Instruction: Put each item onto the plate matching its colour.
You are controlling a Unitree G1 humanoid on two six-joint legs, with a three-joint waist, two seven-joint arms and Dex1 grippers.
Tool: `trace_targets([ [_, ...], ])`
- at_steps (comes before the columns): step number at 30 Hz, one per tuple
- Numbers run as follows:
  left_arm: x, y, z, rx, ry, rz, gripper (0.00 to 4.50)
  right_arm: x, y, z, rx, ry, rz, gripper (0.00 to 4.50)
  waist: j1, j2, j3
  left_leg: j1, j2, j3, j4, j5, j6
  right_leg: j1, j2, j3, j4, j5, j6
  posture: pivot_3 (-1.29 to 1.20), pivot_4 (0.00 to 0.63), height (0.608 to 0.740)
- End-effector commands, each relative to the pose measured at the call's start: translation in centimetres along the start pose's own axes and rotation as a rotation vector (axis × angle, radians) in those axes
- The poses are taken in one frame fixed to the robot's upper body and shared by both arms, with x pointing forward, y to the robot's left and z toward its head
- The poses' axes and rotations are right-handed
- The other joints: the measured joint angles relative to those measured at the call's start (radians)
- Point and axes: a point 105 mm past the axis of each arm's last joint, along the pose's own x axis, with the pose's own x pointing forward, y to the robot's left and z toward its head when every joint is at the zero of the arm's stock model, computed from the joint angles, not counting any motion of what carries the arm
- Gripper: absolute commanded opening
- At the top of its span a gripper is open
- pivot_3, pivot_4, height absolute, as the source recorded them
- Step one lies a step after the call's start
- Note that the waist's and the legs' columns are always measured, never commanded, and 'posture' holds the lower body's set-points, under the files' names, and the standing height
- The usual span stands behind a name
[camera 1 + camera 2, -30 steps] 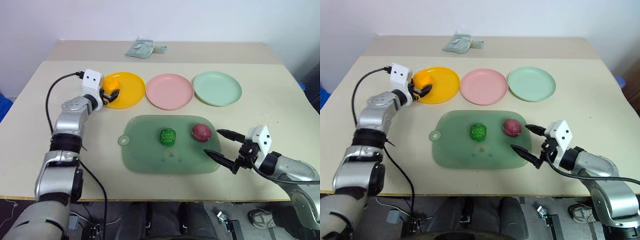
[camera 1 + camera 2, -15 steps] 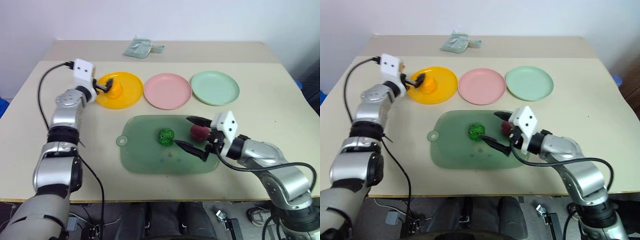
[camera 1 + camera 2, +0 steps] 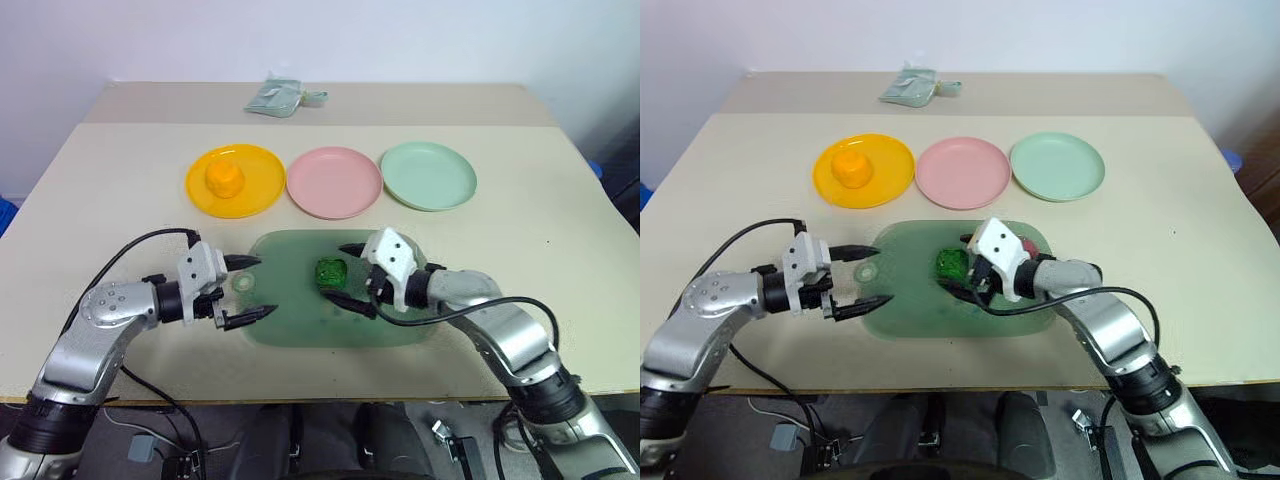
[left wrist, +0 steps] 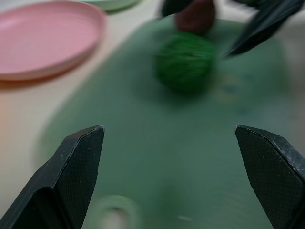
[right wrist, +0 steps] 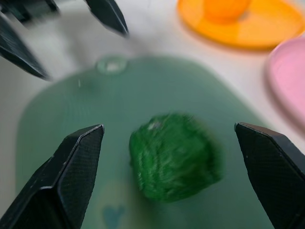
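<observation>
Facing your two wide-open grippers across the beige table (image 3: 560, 200), the dull green tray (image 3: 290, 325) carries the bumpy green item (image 3: 331, 272), with a pale bag (image 3: 278, 96) far beyond them. Your right gripper (image 3: 347, 275) straddles that green item without touching it; the red item (image 4: 196, 16) sits just behind its fingers. Your left gripper (image 3: 250, 290) hovers over the tray's tab end, near the green item, while the orange item (image 3: 224, 179) rests on the yellow plate (image 3: 262, 185), beside the pink plate (image 3: 334, 182) and mint plate (image 3: 429, 175).

Beige table (image 3: 560, 220) w/ raised back ledge, plain white wall (image 3: 400, 40), prob. evenly lit.
</observation>
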Motion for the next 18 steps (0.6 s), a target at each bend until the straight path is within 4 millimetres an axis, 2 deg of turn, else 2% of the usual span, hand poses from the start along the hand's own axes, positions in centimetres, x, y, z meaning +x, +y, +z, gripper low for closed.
trace_targets([
  [1, -0.6, -0.4, 0.8, 0.019, -0.009, -0.009, 4.50, 0.4, -0.2, 1.0, -0.020, -0.029, -0.014, 3.95, 0.002, 0.000, 0.000, 0.000, 0.000, 0.000, 0.000, 0.000, 0.000, 0.000, 0.000, 0.000, 0.000, 0.000, 0.000, 0.00, 0.150, 0.740],
  [4, -0.7, -0.4, 0.7, 0.011, -0.007, 0.003, 4.50, 0.3, -0.4, 2.4, -0.044, -0.088, -0.020, 2.70, 0.000, 0.000, 0.000, 0.000, 0.000, 0.001, -0.001, 0.000, 0.000, 0.000, 0.001, 0.000, 0.000, 0.000, 0.000, 0.00, 0.150, 0.740],
  [5, -0.6, -0.4, 0.7, 0.010, -0.006, 0.004, 4.50, 0.0, -0.9, 3.3, -0.053, -0.119, -0.040, 2.40, 0.000, 0.000, 0.000, 0.000, 0.000, 0.001, -0.001, 0.000, 0.000, 0.000, 0.001, 0.000, 0.000, 0.000, 0.000, 0.00, 0.150, 0.740],
  [6, -0.6, -0.5, 0.6, 0.011, -0.005, 0.005, 4.50, -0.2, -1.5, 4.1, -0.051, -0.151, -0.066, 2.32, 0.000, 0.000, 0.000, 0.000, 0.000, 0.001, -0.001, 0.000, 0.000, 0.000, 0.001, 0.000, 0.000, 0.000, 0.000, 0.00, 0.150, 0.740],
  [9, -0.3, -0.3, 0.8, 0.014, -0.022, 0.030, 4.50, -1.5, -6.7, 6.6, -0.026, -0.229, -0.292, 2.32, -0.001, 0.000, 0.000, 0.000, 0.000, 0.001, -0.001, 0.000, 0.000, 0.000, 0.001, 0.000, 0.000, 0.000, 0.000, 0.00, 0.150, 0.740],
  [10, -0.2, -0.2, 1.0, 0.011, -0.038, 0.043, 4.50, -2.1, -9.5, 6.6, -0.002, -0.212, -0.419, 2.32, -0.001, 0.000, 0.000, 0.000, 0.000, 0.001, -0.001, 0.000, 0.000, 0.000, 0.001, 0.000, 0.000, 0.000, 0.000, 0.00, 0.150, 0.740],
  [12, 0.0, 0.0, 1.5, 0.002, -0.070, 0.061, 4.50, -3.5, -14.3, 5.3, 0.048, -0.133, -0.643, 2.32, 0.003, 0.000, 0.000, 0.000, 0.000, 0.001, 0.000, 0.000, 0.000, -0.001, 0.001, 0.000, 0.001, 0.000, 0.000, 0.00, 0.150, 0.740],
  [14, 0.2, -0.2, 1.9, -0.002, -0.090, 0.067, 4.50, -4.7, -17.7, 3.2, 0.079, -0.041, -0.794, 2.32, 0.004, 0.000, 0.000, 0.000, 0.000, 0.000, 0.000, 0.000, 0.000, -0.003, 0.001, 0.000, 0.001, 0.000, 0.000, 0.00, 0.150, 0.740],
  [18, 0.6, -0.4, 2.2, -0.005, -0.102, 0.078, 4.50, -5.6, -21.3, 0.6, 0.157, 0.009, -0.933, 2.32, -0.007, 0.000, 0.000, 0.000, -0.001, 0.001, -0.004, 0.000, 0.000, -0.001, 0.001, 0.000, 0.000, 0.000, 0.000, 0.00, 0.150, 0.740],
])
